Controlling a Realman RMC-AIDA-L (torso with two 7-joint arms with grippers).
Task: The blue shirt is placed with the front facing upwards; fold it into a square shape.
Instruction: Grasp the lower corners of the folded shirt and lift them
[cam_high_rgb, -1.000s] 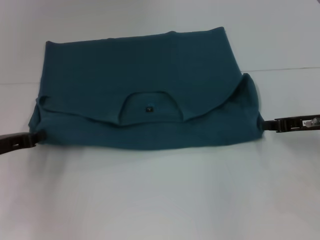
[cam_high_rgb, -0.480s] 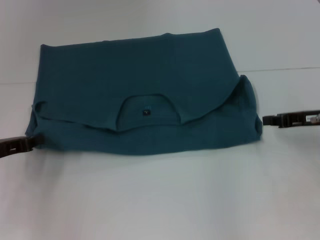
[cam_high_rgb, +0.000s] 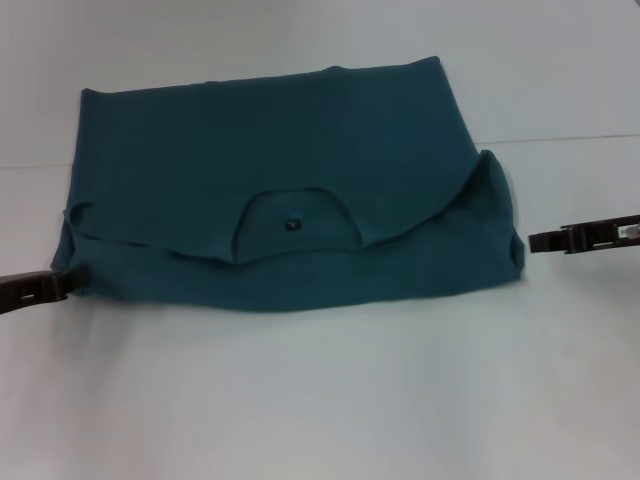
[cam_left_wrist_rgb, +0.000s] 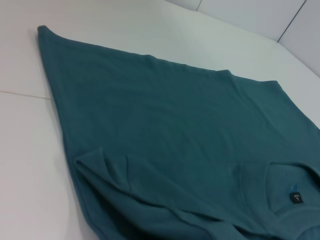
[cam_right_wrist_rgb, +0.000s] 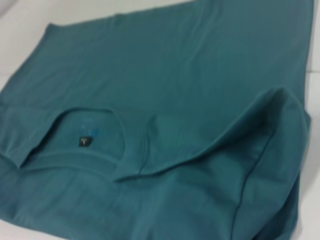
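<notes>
White table (cam_high_rgb: 320, 400); folded blue shirt (cam_high_rgb: 280, 180), long axis left-right.

White table (cam_high_rgb: 320, 400), folded blue shirt (cam_high_rgb: 280, 180) flat on it

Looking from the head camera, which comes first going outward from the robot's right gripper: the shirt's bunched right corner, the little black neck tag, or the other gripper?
From the right gripper:
1. Bunched right corner of the blue shirt, just beside it.
2. Black tag, mid-shirt inside the collar.
3. Left gripper, at the opposite edge.
</notes>
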